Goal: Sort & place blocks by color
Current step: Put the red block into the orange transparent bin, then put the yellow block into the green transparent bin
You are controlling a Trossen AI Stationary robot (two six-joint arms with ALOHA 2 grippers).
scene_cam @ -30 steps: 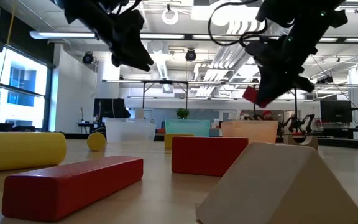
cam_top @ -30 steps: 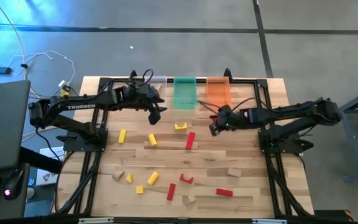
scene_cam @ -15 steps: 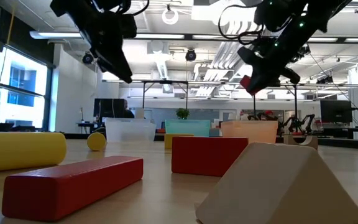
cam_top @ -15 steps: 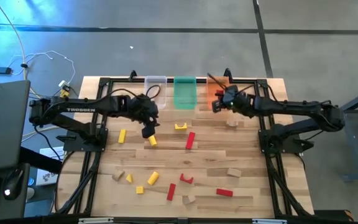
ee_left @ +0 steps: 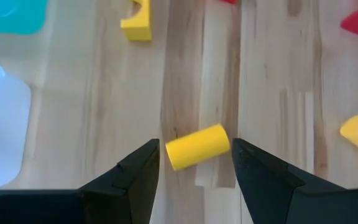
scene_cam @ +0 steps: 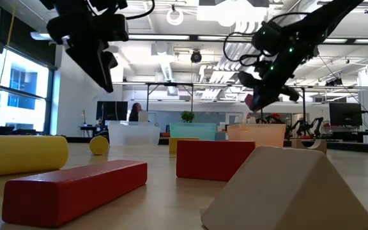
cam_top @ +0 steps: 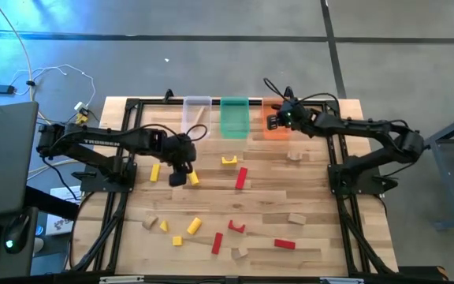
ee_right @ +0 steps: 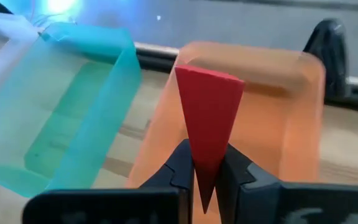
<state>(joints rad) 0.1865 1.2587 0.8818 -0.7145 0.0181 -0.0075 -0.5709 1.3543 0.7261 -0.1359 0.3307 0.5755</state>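
My left gripper (cam_top: 178, 175) is open and hovers over a short yellow cylinder (cam_top: 193, 178) that lies on its side on the table. In the left wrist view its fingers stand either side of that cylinder (ee_left: 197, 146) without touching it. My right gripper (cam_top: 277, 120) is shut on a red wedge (ee_right: 209, 118) above the orange bin (cam_top: 277, 128). The low view shows the gripper (scene_cam: 260, 96) well above the table. More red, yellow and tan blocks lie scattered over the table's middle and near half. My right gripper pinches the red wedge between its two fingers (ee_right: 182, 165) at the wedge's narrow end (ee_right: 206, 177). The broad end (ee_right: 209, 78) points away from the gripper. The wedge is lifted clear, above the orange bin's opening.
A clear bin (cam_top: 196, 113), a green bin (cam_top: 234, 117) and the orange bin stand in a row at the far edge. A yellow bar (cam_top: 155, 172), a yellow arch (cam_top: 228, 160) and a red bar (cam_top: 241, 178) lie close to the left gripper. A black frame (cam_top: 337, 181) borders the table.
My left gripper has moved from beside the clear bin toward the near edge and a little left, ending over the yellow cylinder. My right gripper has carried the red wedge from the table's middle toward the far edge, to above the orange bin.
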